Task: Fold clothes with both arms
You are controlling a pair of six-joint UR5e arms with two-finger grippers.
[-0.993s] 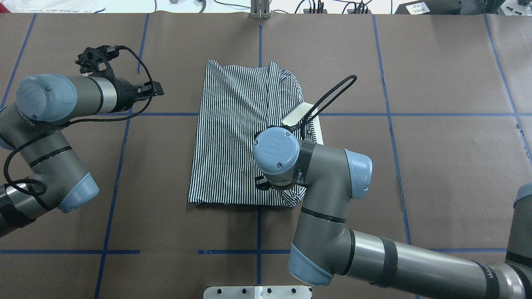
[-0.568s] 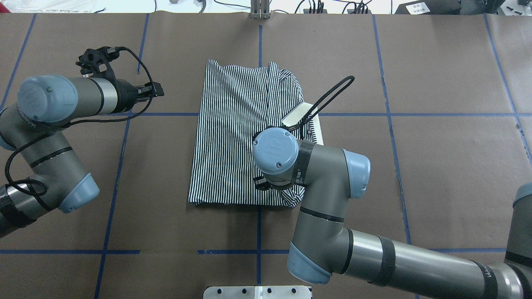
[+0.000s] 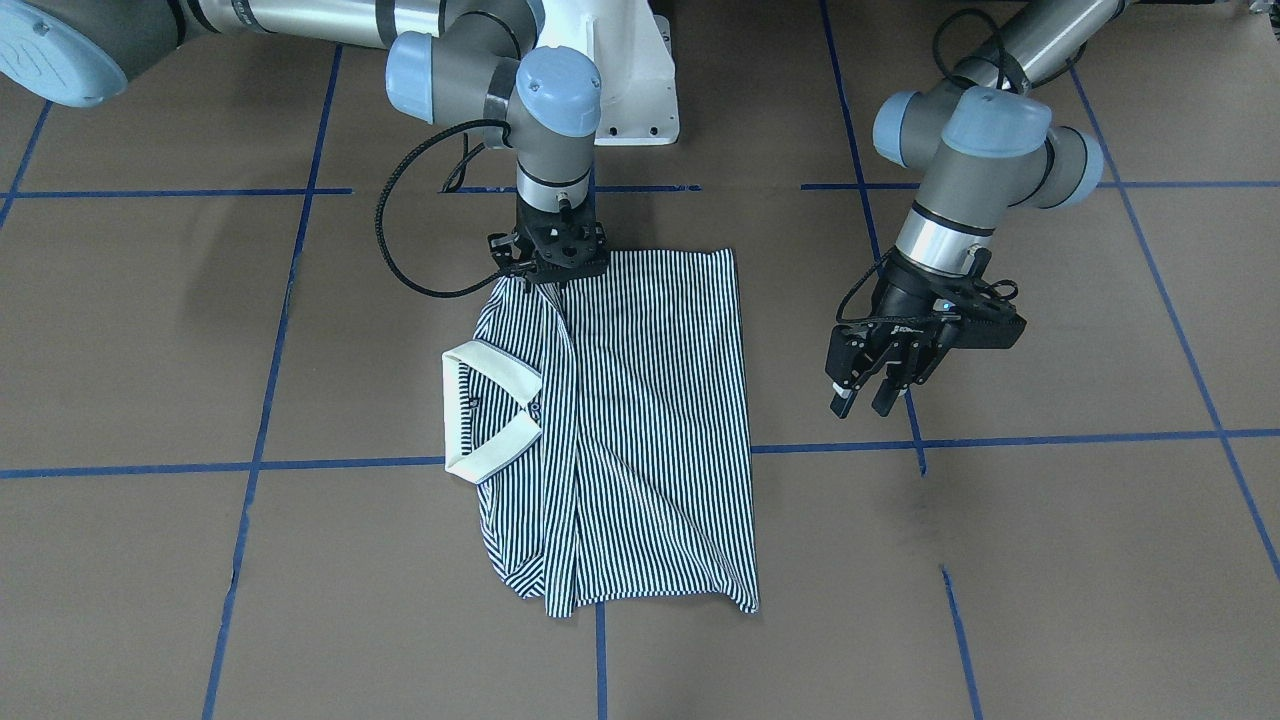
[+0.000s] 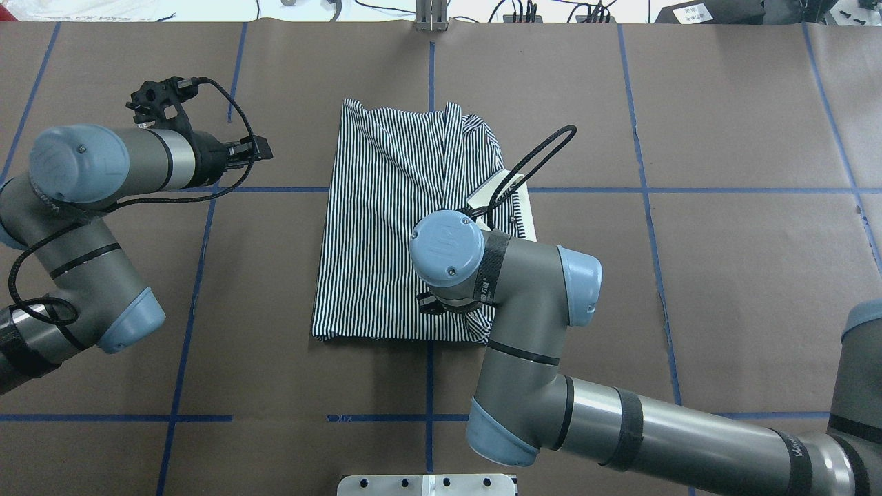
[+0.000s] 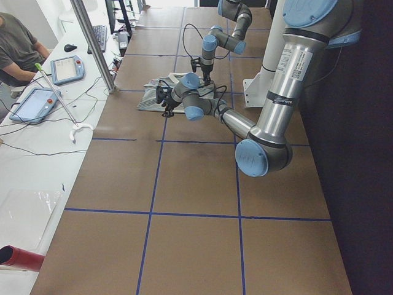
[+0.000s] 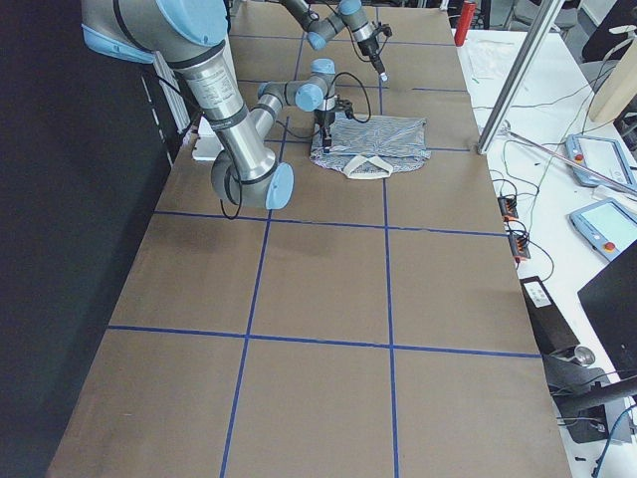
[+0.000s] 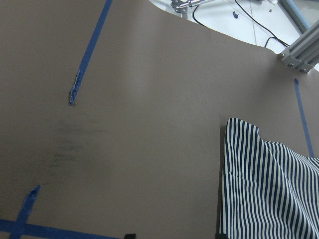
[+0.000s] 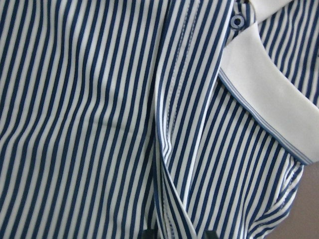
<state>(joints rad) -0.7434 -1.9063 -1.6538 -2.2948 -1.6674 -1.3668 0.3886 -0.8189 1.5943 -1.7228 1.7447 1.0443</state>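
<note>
The striped polo shirt (image 3: 640,420) (image 4: 386,227) lies partly folded on the brown table, its cream collar (image 3: 490,415) (image 4: 520,207) on the robot's right side. My right gripper (image 3: 548,278) stands down on the shirt's edge nearest the robot, closing on a raised fold of fabric. In the right wrist view that fold (image 8: 169,164) runs between the fingertips, next to the collar (image 8: 269,94). In the overhead view the right wrist hides this gripper. My left gripper (image 3: 860,408) (image 4: 262,148) hovers open over bare table, off the shirt's left side, holding nothing.
The white pedestal base (image 3: 630,90) sits at the robot's edge of the table. A black cable loop (image 4: 544,155) from the right wrist hangs over the collar. Blue tape lines (image 4: 207,189) grid the brown surface. A person (image 5: 18,49) sits at a side bench with tablets.
The right arm has shifted slightly toward the shirt's middle, and the shirt has not moved. The left arm has not moved.
</note>
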